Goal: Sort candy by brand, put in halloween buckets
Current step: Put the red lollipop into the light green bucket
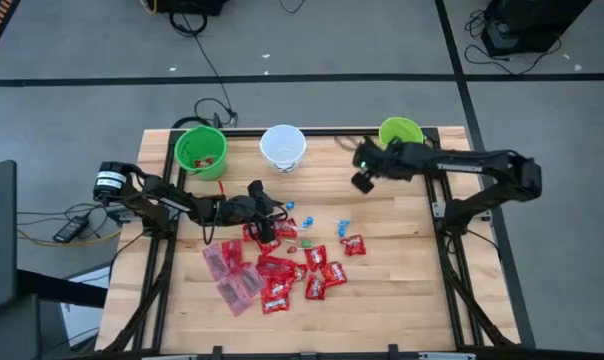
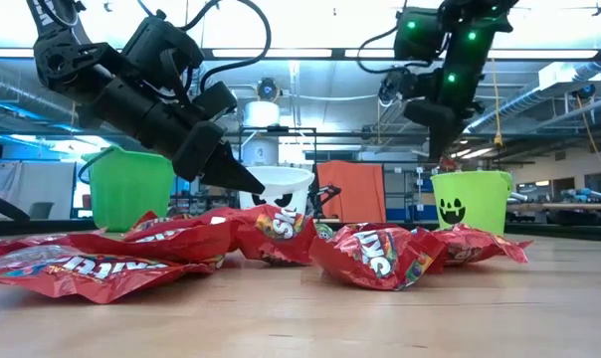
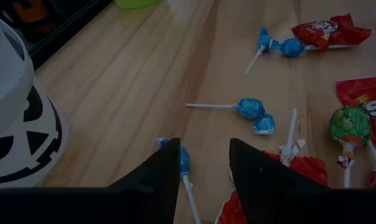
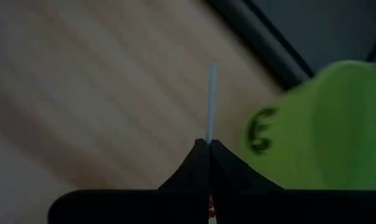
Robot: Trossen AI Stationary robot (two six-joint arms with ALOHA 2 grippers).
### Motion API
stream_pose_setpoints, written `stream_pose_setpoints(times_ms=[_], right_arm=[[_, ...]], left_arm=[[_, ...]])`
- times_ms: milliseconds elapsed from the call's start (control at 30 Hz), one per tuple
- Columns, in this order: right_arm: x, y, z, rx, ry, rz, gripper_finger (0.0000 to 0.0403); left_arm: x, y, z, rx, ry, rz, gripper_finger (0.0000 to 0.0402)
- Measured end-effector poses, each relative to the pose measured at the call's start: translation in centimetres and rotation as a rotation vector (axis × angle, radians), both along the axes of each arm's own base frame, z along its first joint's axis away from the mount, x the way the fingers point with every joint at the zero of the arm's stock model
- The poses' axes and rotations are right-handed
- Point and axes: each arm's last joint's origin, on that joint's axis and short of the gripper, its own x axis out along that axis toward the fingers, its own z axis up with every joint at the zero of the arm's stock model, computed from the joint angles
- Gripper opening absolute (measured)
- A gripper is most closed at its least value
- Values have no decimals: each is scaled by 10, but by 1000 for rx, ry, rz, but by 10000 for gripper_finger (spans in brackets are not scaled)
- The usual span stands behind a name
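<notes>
Candy (image 1: 282,265) lies heaped mid-table for you, red packets with loose lollipops (image 3: 253,112) beside them. Your left claw (image 3: 203,165) hovers over that heap, fingers apart and empty. Your right claw (image 4: 208,146) is pinched on a thin white stick (image 4: 210,99) near the green bucket (image 4: 325,124) at the back edge; whatever is on the stick's end is hidden.

Three buckets stand along the table's far edge: a green one (image 1: 201,151) at the left, a white one (image 1: 282,146) with a dark face in the middle, and a green one (image 1: 400,133) with a face mark at the right. Shiny red packets (image 1: 313,272) and translucent pinkish packets (image 1: 222,260) lie heaped mid-table. Blue lollipops (image 3: 251,109) and a green one (image 3: 349,127) (sticks lying flat) are scattered just beyond them.
</notes>
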Motion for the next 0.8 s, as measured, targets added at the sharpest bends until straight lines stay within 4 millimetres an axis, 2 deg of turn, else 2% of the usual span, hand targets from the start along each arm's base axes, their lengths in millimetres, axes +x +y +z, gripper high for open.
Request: stream_pose_setpoints(times_ms=[200,467,633,800], right_arm=[[-25,-36,12,-46,-11,-118,6],[-51,-76,14,-97,12,-251,20],[-64,-90,14,-96,14,-316,35],[-69,-94,14,-96,26,-322,70]], left_arm=[[0,0,1,0,-11,0,145],[0,0,1,0,-11,-1,145],[0,0,1,0,-11,-1,145],[0,0,1,-1,-11,-1,145]])
